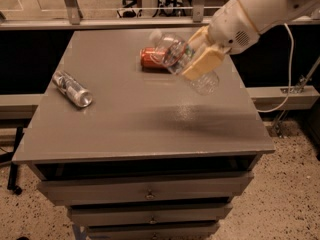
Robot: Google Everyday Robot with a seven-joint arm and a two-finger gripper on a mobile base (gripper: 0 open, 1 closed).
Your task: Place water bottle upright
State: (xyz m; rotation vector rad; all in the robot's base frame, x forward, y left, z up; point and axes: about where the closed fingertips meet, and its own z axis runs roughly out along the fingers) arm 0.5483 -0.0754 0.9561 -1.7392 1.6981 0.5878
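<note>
The water bottle (175,54) is clear ribbed plastic with a white cap at its upper left end and a coloured label band. It hangs tilted in the air above the grey table top (145,114), cap up-left, base down-right. My gripper (199,54) is shut on the water bottle around its middle, its tan fingers (202,63) across the body. The arm comes in from the upper right.
A red soda can (150,59) lies on its side behind the bottle at the far middle of the table. A slim silver can (72,89) lies on its side at the left. Drawers sit below the front edge (145,156).
</note>
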